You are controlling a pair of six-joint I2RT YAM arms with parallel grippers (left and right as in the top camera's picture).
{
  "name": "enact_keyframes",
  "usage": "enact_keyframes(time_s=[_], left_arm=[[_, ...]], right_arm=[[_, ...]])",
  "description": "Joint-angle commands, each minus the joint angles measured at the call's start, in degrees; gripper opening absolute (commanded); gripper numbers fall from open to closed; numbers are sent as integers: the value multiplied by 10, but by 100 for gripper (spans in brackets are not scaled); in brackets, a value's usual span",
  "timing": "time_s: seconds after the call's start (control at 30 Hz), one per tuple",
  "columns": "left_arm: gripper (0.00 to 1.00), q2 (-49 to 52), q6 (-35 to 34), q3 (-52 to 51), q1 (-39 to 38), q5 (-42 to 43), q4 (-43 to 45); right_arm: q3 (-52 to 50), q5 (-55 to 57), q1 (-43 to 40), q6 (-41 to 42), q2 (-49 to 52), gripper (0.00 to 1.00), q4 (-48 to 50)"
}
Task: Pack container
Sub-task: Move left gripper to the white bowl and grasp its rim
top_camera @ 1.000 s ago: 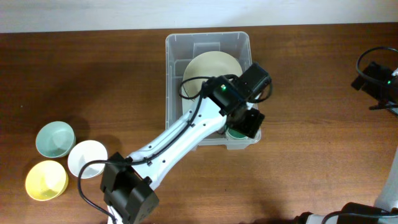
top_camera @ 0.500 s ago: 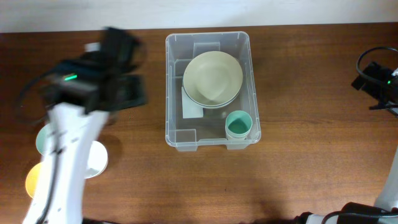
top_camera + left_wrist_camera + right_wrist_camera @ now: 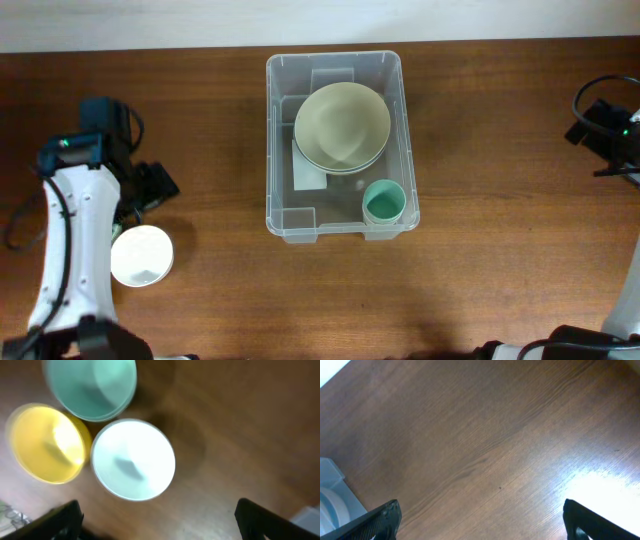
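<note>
Container [image 3: 284, 208] lies apart from left jaws, wide and empty above white bowl [image 3: 133, 459]; right jaws wide, empty.

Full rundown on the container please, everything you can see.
The container is a large clear plastic bin, rectangular, with rounded corners, a thick rim and no lid. It sits upright on the wooden table, toward the far edge. A white label lies on its floor. A pale bowl fills the far half, partly covering the label. A small green cup stands upright in the near right corner. The near left floor is bare.
</note>
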Motion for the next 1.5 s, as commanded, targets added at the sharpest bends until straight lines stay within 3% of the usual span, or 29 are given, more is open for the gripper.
enact_keyframes(time_s=[0.0, 0.27, 0.6, 0.7, 0.93, 1.07, 1.3, 1.47], left_arm=[[99, 11, 34, -74, 15, 69, 47], [99, 70, 63, -140, 15, 89, 148], [92, 167, 65, -141, 15, 89, 182], [77, 170, 65, -141, 15, 89, 187], [24, 170, 65, -141, 15, 89, 193], [1, 169, 65, -133, 15, 89, 190], [1, 127, 65, -62, -32, 91, 157], [1, 58, 65, 68, -136, 93, 87]], right_arm=[[4, -2, -2, 3, 2, 99, 0], [4, -2, -2, 3, 2, 99, 0], [4, -1, -2, 3, 2, 99, 0], [4, -2, -2, 3, 2, 99, 0], [4, -1, -2, 3, 2, 99, 0], [4, -1, -2, 3, 2, 99, 0], [4, -1, -2, 3, 2, 99, 0], [4, -1, -2, 3, 2, 99, 0]])
